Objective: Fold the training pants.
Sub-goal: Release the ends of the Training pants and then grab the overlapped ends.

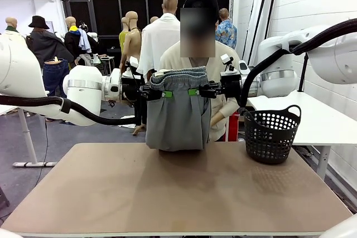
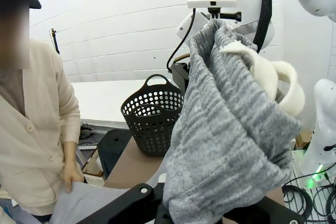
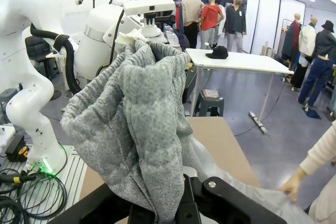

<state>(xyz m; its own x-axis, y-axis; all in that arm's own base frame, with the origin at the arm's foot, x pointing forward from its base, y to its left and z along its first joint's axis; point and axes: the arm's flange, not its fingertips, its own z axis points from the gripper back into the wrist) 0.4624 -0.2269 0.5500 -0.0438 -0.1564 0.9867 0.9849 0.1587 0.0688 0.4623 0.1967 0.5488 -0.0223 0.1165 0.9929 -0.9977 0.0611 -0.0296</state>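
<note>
Worktop [image 1: 167, 193] of plain brown board lies nearest. Above its far edge hang the light grey jersey training pants [image 1: 177, 118], raised by the gathered elastic waistband, the cloth falling in a bunched column down to about the level of that edge. The left gripper [image 1: 160, 93], black with green pads, comes in from the left with its fingers pinching the waistband's left side; the right gripper [image 1: 196, 91] pinches the right side the same way, level with the other, so the waistband sags a little between them. In each wrist view the grey knit is heaped over the black fingers and hides their tips. A black perforated plastic basket [image 1: 271, 135] with a loop handle stands on the worktop's far right corner, well apart from the pants. Behind the pants stands a person [image 1: 223, 68] in a cream cardigan; in the left wrist view the person's hand [image 2: 72, 178] grips pale grey cloth low at the far side. A white table [image 1: 318, 112] lies beyond the basket.
</note>
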